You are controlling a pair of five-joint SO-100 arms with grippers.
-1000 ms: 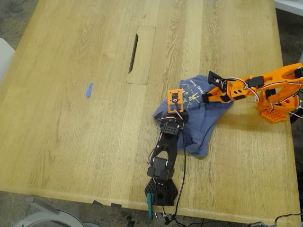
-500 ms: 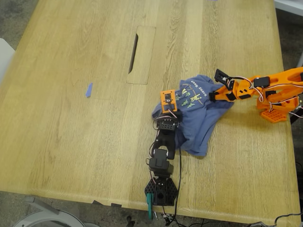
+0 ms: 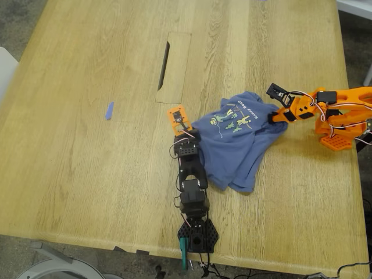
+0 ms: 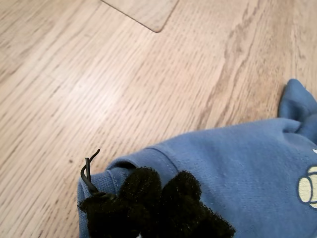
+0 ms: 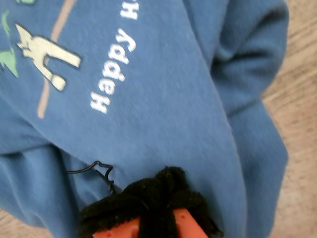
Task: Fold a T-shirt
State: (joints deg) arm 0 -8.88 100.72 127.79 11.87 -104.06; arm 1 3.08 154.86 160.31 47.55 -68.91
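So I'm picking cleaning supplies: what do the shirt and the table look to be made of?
The shirt looks like soft knit cotton, matte: it bunches in loose folds, and the first wrist view shows a fine knit weave and a stitched hem. The table looks like light wood, or a wood veneer, with visible grain and a dull satin sheen.

A light oak table [image 3: 87, 174] is seen filling most of the exterior view. A long cable slot [image 3: 164, 65] with its inset wooden cover panel [image 3: 176, 68] is set near the table's middle. A small blue tape scrap [image 3: 108, 110] is stuck toward the exterior view's left.
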